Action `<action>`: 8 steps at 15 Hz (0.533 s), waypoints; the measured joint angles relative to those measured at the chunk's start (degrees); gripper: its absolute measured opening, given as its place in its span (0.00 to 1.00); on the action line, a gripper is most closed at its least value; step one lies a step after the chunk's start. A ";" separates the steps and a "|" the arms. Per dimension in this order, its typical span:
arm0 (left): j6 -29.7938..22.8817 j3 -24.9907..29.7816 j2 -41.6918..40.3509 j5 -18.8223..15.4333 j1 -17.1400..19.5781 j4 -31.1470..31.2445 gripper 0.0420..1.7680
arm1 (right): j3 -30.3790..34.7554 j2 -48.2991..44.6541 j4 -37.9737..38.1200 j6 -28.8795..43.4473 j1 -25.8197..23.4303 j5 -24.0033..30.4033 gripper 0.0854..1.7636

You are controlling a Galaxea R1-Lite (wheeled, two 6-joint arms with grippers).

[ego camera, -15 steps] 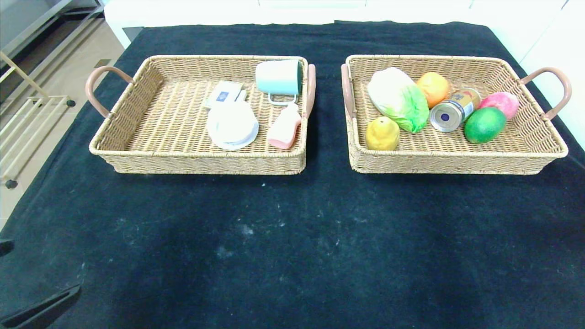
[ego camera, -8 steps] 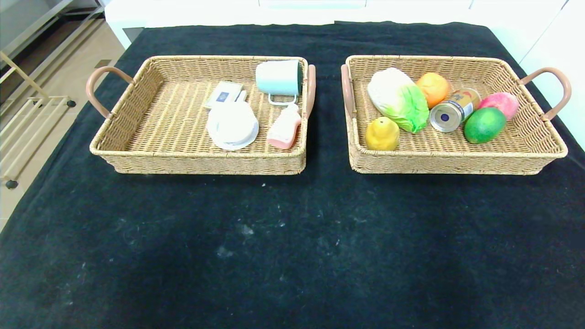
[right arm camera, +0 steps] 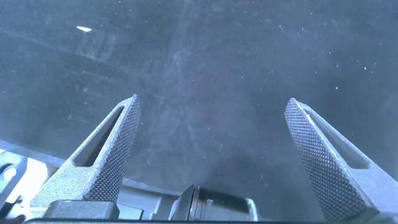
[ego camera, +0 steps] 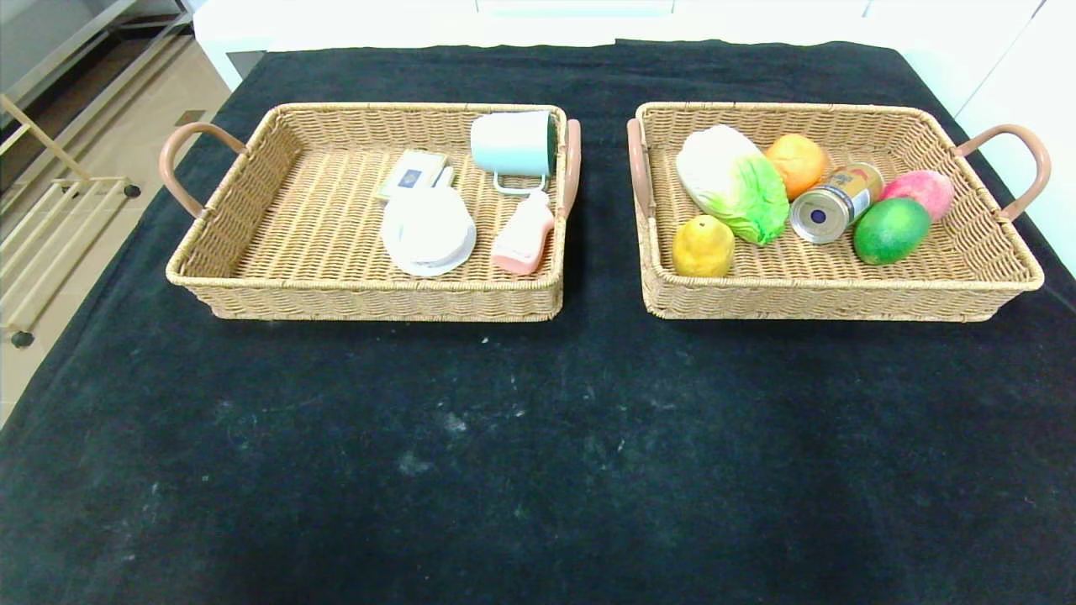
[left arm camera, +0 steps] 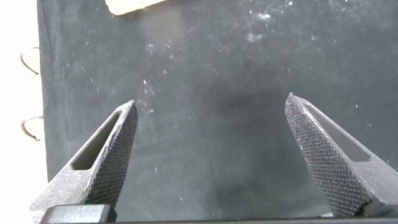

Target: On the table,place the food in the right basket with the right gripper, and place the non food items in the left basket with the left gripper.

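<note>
The left basket (ego camera: 252, 286) holds a mint mug (ego camera: 511, 143), a small card box (ego camera: 410, 175), a white round lid (ego camera: 427, 230) and a pink bottle (ego camera: 523, 235). The right basket (ego camera: 967, 277) holds a cabbage (ego camera: 730, 181), an orange (ego camera: 797, 161), a can (ego camera: 836, 202), a pink fruit (ego camera: 921, 190), a green mango (ego camera: 891, 228) and a yellow pear (ego camera: 703, 245). Neither gripper shows in the head view. My left gripper (left arm camera: 211, 106) is open and empty over the black cloth. My right gripper (right arm camera: 212, 102) is open and empty over the cloth.
The table is covered by a black cloth (ego camera: 538, 437) with pale specks. A metal rack (ego camera: 50, 210) stands on the floor off the table's left edge. A corner of the left basket (left arm camera: 127, 6) shows in the left wrist view.
The left arm, seen at the head view's lower left corner a second ago, has drawn back out of view. The baskets and their contents have not moved.
</note>
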 joint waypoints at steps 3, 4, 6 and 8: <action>-2.08 6.75 -6.27 6.67 0.55 -1.60 0.97 | 7.16 -5.05 -10.62 -0.20 -0.06 -0.09 0.96; -3.74 8.77 -7.20 8.64 0.60 -3.80 0.97 | 10.93 -6.25 -17.48 -0.22 -0.05 -0.11 0.96; -4.49 15.38 -8.41 9.20 0.65 -13.45 0.97 | 20.09 -7.52 -31.28 -0.20 -0.02 -0.80 0.96; -3.68 24.11 -8.94 9.19 0.65 -25.44 0.97 | 28.90 -8.11 -39.78 0.05 0.02 -4.00 0.96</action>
